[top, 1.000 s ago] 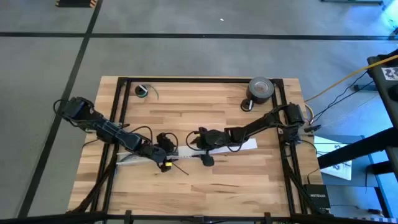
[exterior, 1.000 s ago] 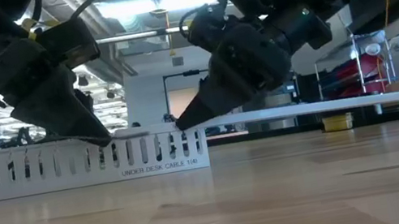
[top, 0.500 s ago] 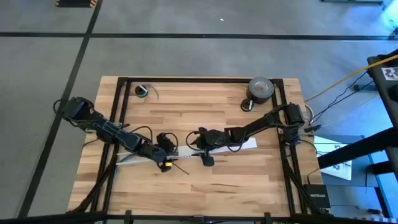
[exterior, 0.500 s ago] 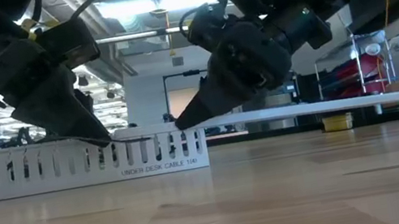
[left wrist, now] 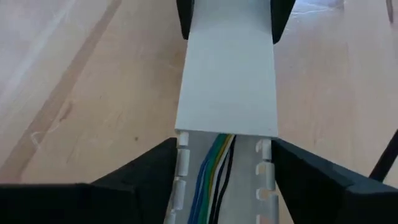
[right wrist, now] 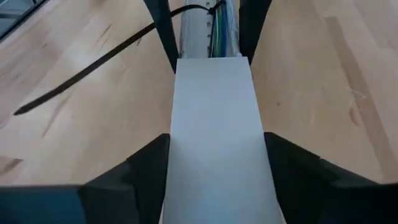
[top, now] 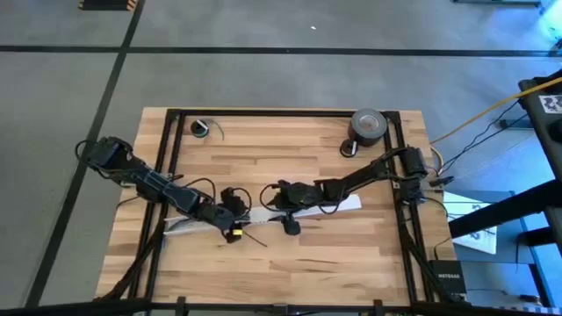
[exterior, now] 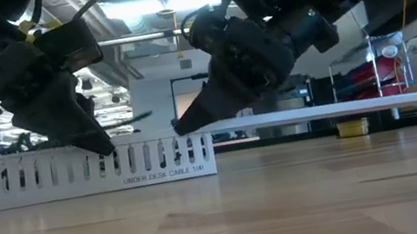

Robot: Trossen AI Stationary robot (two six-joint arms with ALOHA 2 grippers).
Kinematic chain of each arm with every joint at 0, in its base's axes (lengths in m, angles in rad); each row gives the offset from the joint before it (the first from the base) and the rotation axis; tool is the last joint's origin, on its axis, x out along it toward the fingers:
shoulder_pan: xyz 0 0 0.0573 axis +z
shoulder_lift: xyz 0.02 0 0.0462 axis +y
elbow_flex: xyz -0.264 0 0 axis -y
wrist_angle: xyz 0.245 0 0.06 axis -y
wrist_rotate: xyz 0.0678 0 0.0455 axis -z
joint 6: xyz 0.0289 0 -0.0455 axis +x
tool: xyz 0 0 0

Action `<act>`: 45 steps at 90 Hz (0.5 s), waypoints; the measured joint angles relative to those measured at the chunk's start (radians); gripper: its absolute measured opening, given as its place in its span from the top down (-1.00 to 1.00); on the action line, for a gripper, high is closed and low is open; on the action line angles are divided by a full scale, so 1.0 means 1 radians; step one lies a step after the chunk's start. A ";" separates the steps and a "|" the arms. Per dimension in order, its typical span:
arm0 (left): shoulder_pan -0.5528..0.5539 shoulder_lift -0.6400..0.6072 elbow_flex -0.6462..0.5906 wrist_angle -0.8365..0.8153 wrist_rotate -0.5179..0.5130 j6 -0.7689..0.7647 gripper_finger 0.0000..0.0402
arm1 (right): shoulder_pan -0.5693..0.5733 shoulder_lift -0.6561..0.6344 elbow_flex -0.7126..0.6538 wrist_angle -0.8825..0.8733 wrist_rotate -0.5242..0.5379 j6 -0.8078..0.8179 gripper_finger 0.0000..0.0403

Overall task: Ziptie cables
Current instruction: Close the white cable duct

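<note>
The cables lie in the slotted white channel, thin and floppy (best pinched mid-bundle). The left gripper straddles the channel; the right gripper straddles its flat cover.

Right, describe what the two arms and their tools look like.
Both arms are dark, jointed and slim. The left arm carries looping black cables and a yellow mark near its tool. The right arm also trails black cable to its tool. Each tool has two black, wedge-shaped fingers.
</note>
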 joint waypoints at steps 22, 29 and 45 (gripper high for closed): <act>0.000 0.000 0.000 -0.007 0.000 0.000 -0.17 | 0.000 0.040 0.068 -0.064 0.011 0.002 -0.06; -0.001 0.000 -0.002 -0.015 0.002 0.000 -0.17 | 0.000 0.062 0.092 -0.063 -0.004 0.002 -0.06; -0.002 0.000 -0.002 -0.023 0.005 0.002 -0.17 | 0.000 0.077 0.133 -0.094 -0.015 -0.004 -0.06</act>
